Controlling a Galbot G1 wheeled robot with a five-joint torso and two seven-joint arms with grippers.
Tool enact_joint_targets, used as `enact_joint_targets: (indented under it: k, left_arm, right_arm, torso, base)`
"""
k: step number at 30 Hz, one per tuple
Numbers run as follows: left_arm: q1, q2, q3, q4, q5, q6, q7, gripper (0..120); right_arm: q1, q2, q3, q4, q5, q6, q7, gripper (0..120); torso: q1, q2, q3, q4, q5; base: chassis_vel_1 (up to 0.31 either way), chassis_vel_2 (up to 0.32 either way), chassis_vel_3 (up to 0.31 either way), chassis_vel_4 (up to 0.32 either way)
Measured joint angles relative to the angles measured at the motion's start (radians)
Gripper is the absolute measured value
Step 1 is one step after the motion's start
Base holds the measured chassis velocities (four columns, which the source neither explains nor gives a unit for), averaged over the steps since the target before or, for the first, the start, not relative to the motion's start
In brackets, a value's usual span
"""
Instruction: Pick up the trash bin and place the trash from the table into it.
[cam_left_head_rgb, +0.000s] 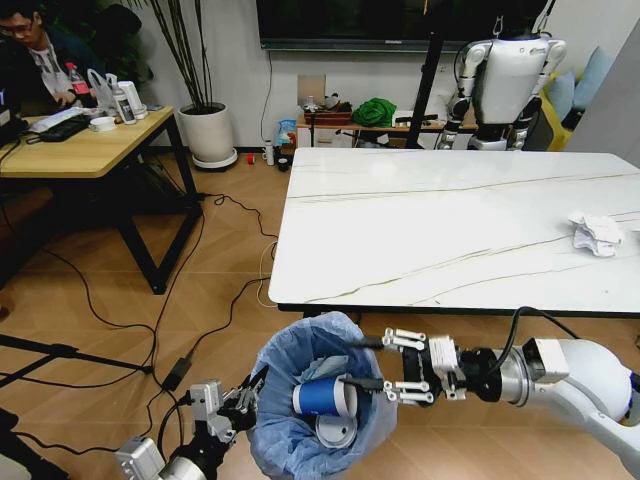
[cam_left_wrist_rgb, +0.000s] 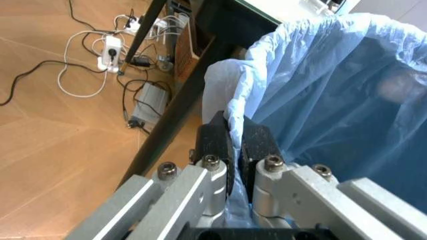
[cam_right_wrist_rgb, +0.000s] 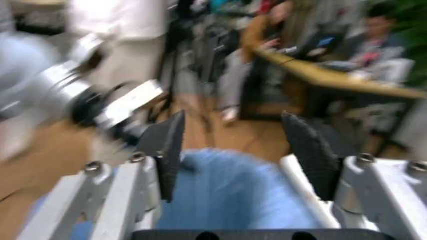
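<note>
Cup binned; paper outstanding.
Left gripper (cam_left_wrist_rgb: 230, 145) is clamped on the trash bin's (cam_left_head_rgb: 300, 350) bag rim; right gripper (cam_left_head_rgb: 352, 365), jaws spread and empty, sits directly above the blue paper cup (cam_left_head_rgb: 322, 397) inside. Crumpled paper (cam_left_head_rgb: 596, 233) lies beyond it on the table (cam_left_head_rgb: 450, 220).

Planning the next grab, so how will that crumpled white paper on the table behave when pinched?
The crumpled paper looks light and soft, so it would probably squash between fingers rather than resist. Its irregular folds suggest it won't roll, though a push might skid it across the smooth table.
</note>
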Motion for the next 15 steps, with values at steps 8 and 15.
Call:
enact_joint_targets:
  k: [8,15]
  left_arm:
    - [0.02,-0.02,0.021,0.005,0.049,-0.008,0.012,0]
    - [0.025,-0.03,0.025,0.003,0.072,-0.015,0.018,0]
  right_arm:
    - [0.023,0.092,0.233,-0.087,0.14,-0.109,0.403,92]
    - [-0.021,0.232,0.353,-0.184,0.152,-0.149,0.399,100]
  torso:
    - [0.0,0.0,0.0,0.0,-0.0001]
    - [0.0,0.0,0.0,0.0,0.0002]
  base:
    - [0.0,0.0,0.0,0.0]
    - [0.0,0.0,0.0,0.0]
